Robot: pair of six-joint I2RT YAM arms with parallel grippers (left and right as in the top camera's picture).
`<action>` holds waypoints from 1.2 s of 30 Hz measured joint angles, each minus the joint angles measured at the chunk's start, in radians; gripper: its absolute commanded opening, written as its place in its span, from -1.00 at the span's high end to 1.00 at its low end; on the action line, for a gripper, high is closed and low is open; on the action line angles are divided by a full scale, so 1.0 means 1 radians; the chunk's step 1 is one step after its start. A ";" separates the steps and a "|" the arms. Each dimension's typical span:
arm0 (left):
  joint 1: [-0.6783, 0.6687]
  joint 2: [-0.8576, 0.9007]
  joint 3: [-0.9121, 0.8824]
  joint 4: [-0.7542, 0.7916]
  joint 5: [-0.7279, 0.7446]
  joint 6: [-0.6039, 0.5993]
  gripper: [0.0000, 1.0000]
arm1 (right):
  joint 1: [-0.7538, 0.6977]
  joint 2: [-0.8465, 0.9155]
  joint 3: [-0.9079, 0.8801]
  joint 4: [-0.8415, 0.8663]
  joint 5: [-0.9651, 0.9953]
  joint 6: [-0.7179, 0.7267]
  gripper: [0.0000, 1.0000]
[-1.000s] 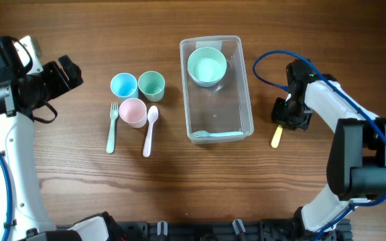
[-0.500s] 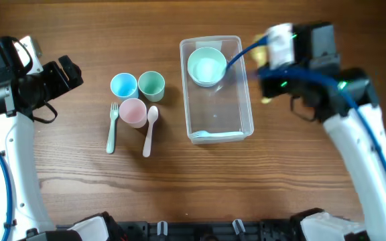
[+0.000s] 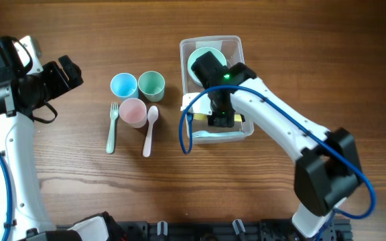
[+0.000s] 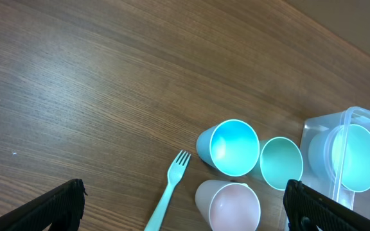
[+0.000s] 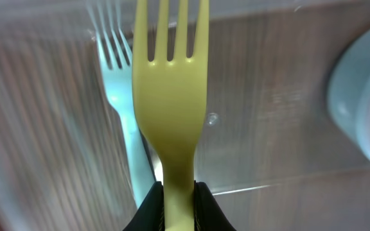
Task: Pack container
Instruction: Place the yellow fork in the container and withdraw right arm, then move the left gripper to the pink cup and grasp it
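We judge the container point(image 3: 183, 67), sitting mid-worktop point(image 3: 327, 40), light, stiff and slippery, best taken by its rim, while our right fingers point(image 5: 148, 206) are clamped on a thin yellow fork point(image 5: 170, 96) over it and our left fingers point(image 4: 56, 205) stand wide apart.
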 measured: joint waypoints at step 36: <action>0.000 0.000 0.000 0.000 0.000 0.000 -1.00 | -0.813 -0.482 0.223 -0.165 -0.013 1.199 -1.00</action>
